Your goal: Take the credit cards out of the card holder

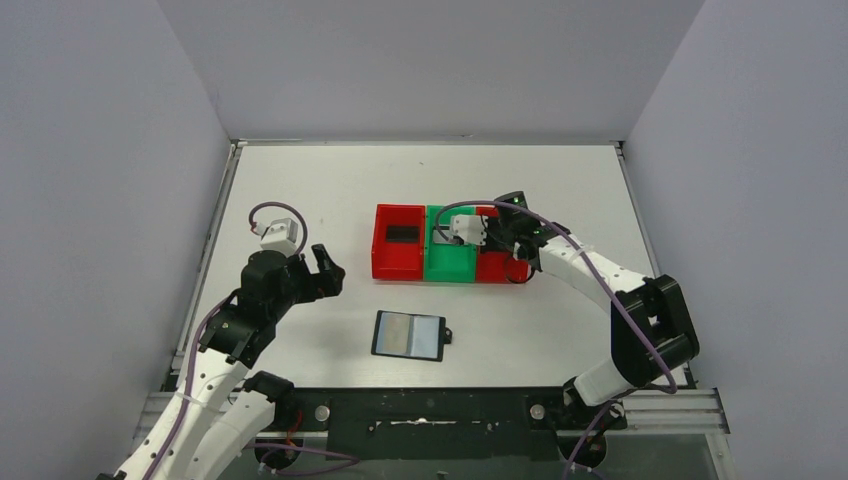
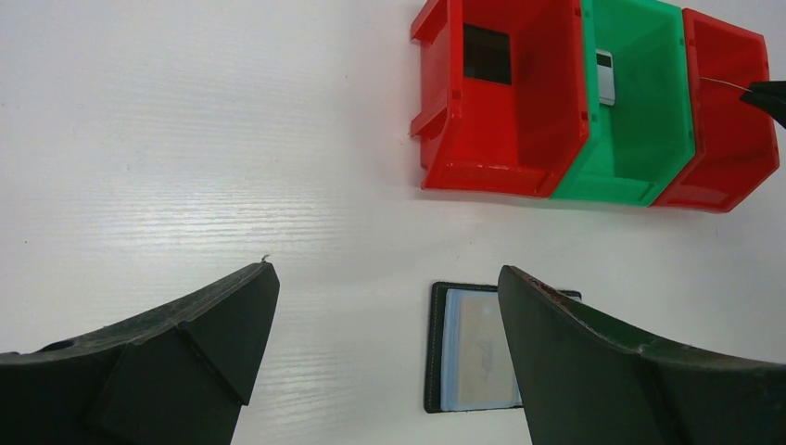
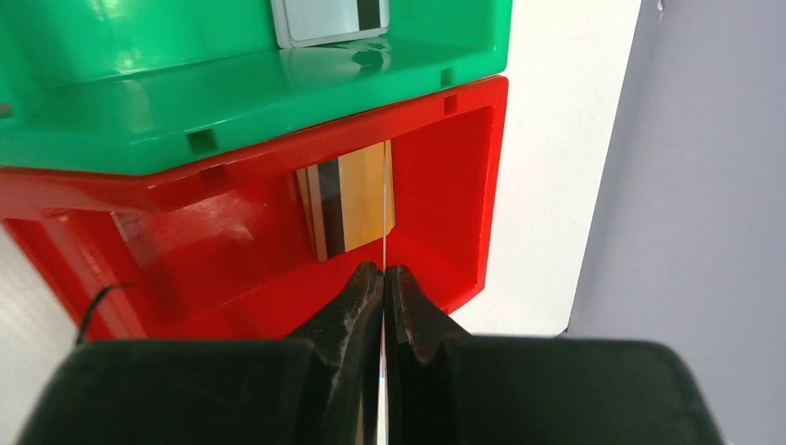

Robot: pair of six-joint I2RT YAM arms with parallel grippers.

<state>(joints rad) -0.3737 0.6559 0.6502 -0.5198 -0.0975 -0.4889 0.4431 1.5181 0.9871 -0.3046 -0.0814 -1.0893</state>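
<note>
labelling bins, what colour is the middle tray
Green; the middle tray shows best in the left wrist view.

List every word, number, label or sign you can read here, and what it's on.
None is legible.
Card in the card holder: faint mark, too blurred to read.
Gold card in the red tray: a dark stripe, no text.
Grey card in the green tray: a dark stripe, no text.
</note>
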